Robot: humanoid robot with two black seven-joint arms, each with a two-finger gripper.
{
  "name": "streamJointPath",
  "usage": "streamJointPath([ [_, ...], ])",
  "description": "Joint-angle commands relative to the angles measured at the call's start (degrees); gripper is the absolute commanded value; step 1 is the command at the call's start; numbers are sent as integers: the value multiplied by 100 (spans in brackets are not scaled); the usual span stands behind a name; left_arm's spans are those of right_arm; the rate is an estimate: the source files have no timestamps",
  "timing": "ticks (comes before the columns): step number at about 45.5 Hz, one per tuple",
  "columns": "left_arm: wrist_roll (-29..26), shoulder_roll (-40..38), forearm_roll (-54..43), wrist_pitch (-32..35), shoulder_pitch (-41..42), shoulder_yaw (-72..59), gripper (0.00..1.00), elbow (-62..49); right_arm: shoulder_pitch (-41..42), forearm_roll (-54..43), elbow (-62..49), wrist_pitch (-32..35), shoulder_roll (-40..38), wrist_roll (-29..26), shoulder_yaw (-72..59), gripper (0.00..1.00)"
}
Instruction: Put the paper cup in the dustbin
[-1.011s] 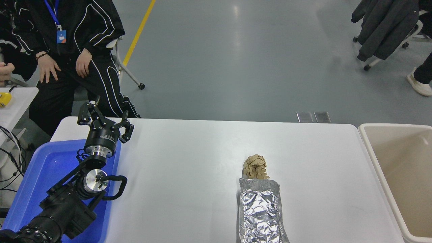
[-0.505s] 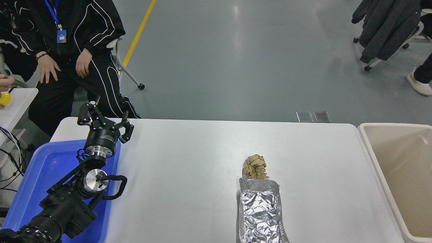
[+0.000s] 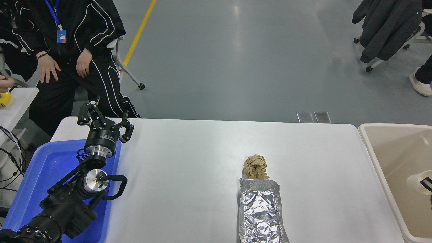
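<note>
White table (image 3: 202, 162), foil (image 3: 261, 211), brown ball (image 3: 255, 166); cup (image 3: 416, 182) over bin (image 3: 381, 168), right gripper (image 3: 426, 185) barely visible, grip unclear; left gripper (image 3: 103, 122) parked, fingers spread, empty.

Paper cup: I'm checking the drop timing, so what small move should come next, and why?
Probably release it. The paper cup shows at the right edge, already inside the dustbin outline and past its rim, with a bit of the right gripper on it. I cannot tell how high it hangs.

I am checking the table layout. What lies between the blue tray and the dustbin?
In the head view, bare table, then a brown paper ball touching a foil tray, then bare table up to the dustbin.
</note>
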Motion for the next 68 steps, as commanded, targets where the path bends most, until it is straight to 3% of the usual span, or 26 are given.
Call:
streamJointPath([
  [1,1,1,4,0,0,0,100,0,-11,1,-6,-28,34,-3,14,13],
  [4,1,1,4,0,0,0,100,0,-11,1,3,-133,34,-3,14,31],
  [10,1,1,-4,0,0,0,100,0,-11,10,3,-203,34,6,5,48],
  [15,1,1,4,0,0,0,100,0,6,10,-14,-396,34,6,14,79],
  [20,-8,1,-4,0,0,0,100,0,50,10,-32,-800,113,6,22,88],
  [23,1,-8,4,0,0,0,100,0,138,10,-50,-889,192,-3,14,100],
  [29,-8,1,-4,0,0,0,100,0,726,19,29,-792,140,-3,188,100],
  [44,1,1,-4,0,0,0,100,-8,2246,19,591,-801,-203,67,2930,100],
  [52,1,1,-5,0,0,0,100,0,2949,19,723,-775,-72,67,3159,100],
  [68,-8,1,-5,0,0,0,100,0,3548,195,3007,-766,-203,67,4891,100],
])
